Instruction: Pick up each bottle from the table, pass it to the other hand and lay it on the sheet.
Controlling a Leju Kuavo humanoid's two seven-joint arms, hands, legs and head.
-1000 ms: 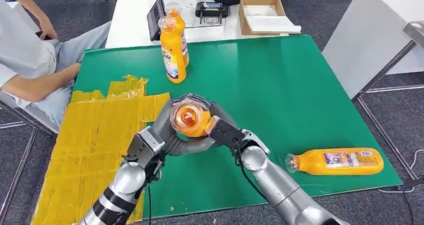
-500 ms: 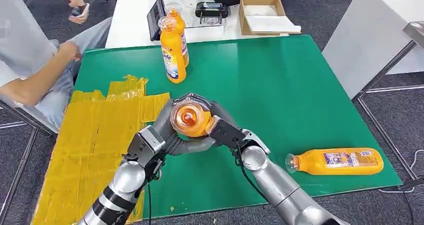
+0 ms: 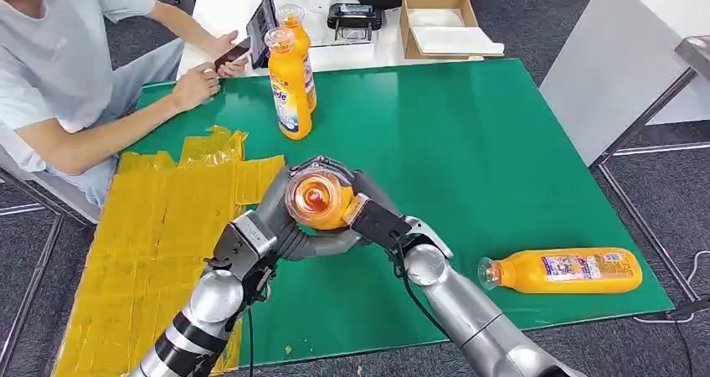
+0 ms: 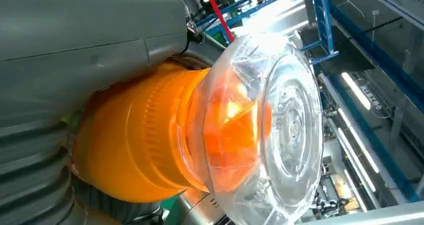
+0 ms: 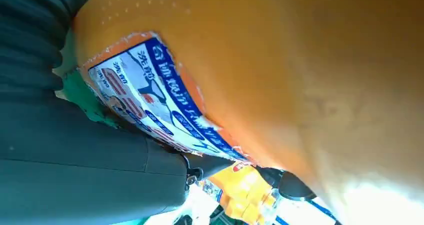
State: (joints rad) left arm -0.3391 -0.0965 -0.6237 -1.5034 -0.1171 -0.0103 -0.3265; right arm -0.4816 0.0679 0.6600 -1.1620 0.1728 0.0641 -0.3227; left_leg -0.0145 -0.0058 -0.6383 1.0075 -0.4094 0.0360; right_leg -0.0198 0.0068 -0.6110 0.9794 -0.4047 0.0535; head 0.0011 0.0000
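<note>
The left hand (image 3: 280, 226) and the right hand (image 3: 377, 218) both grip one orange plastic bottle with a clear cap (image 3: 316, 198), held above the green table (image 3: 469, 159) near the middle of its near half, cap pointing up toward the head camera. The left wrist view shows grey fingers wrapped around the bottle's neck. The right wrist view shows the labelled body pressed against that hand.

A second orange bottle (image 3: 561, 271) lies on its side at the near right corner. The yellow taped sheet (image 3: 159, 226) covers the table's left side. Two upright orange bottles (image 3: 290, 85) stand near the far edge. A seated person (image 3: 75, 67) leans on the far left corner, holding a phone (image 3: 230, 55).
</note>
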